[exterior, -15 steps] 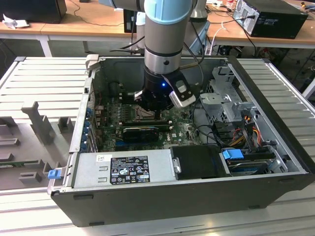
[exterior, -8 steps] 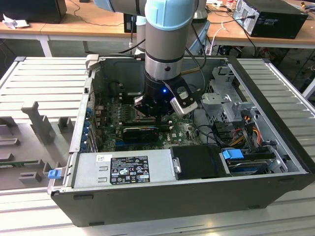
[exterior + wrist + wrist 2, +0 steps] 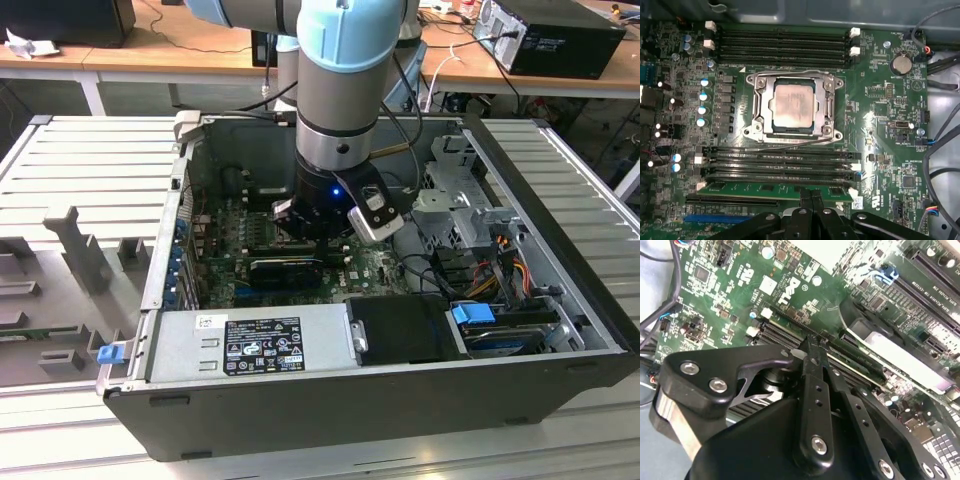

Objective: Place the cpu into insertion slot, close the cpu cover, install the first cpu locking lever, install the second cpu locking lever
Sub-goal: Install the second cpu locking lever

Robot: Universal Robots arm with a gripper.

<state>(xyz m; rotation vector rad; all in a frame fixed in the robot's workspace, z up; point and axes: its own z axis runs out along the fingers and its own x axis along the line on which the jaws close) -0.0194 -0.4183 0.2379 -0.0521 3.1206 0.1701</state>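
- Grey-beige square cpu sits in black-framed insertion slot, thin silver cpu cover down.
- Black gripper fingers clenched, grasping nothing; approach levers squarely.

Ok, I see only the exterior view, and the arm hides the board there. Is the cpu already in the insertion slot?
Observer: Yes. In the first wrist view, the cpu lies flat in the insertion slot.
Operator: And the cpu cover?
Observer: The cpu cover lies down around the chip.
Operator: Does the gripper hold something?
Observer: No. The gripper is shut with nothing between its fingers, over the memory slots.
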